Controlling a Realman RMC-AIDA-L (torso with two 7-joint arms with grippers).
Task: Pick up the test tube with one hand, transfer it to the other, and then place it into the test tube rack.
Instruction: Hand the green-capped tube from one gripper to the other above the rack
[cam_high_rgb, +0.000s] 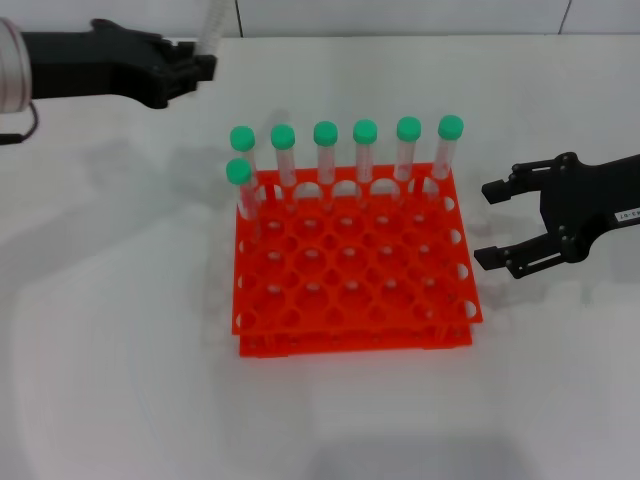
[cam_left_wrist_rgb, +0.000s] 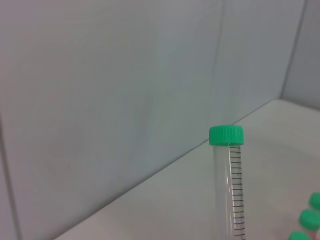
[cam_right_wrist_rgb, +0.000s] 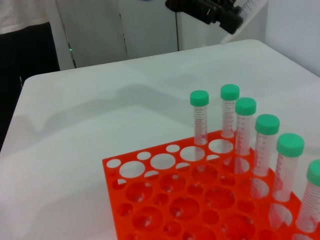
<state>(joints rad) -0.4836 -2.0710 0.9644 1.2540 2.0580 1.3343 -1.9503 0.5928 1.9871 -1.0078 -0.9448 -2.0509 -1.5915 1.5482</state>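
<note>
1. Nearest in the head view: bare white table (cam_high_rgb: 120, 380), smooth and matte.
2. On it, square test tube rack (cam_high_rgb: 352, 262) of bright orange-red plastic, glossy, two-tiered, pierced by a grid of round holes.
3. To the robot's right of the rack, just beside its edge: right gripper (cam_high_rgb: 490, 222), black, two-fingered, small white printed label on its body, fingers spread wide with nothing between them, hovering above the table.
4. Along the rack's far row, six tubes (cam_high_rgb: 365, 150) standing upright, with a seventh tube (cam_high_rgb: 241, 190) one row nearer at the left corner; all slender clear plastic with round green screw caps.
5. Farthest, above the table's far left area and well apart from the rack: left gripper (cam_high_rgb: 200, 66), black and unlabelled, on a silver-white arm, fingers pinching the test tube (cam_high_rgb: 211, 25).
6. Test tube held aloft, roughly upright, its clear body rising out of the top of the head view, cap not visible there.
7. In the left wrist view, same test tube (cam_left_wrist_rgb: 229, 185) seen close: transparent, finger-thin cylinder with a column of fine black graduation marks and a ribbed green cap, against a pale wall.
8. In the right wrist view, left gripper (cam_right_wrist_rgb: 231, 17) seen far off beyond the rack (cam_right_wrist_rgb: 150, 200), the tube (cam_right_wrist_rgb: 247, 12) slanting from it.
</note>
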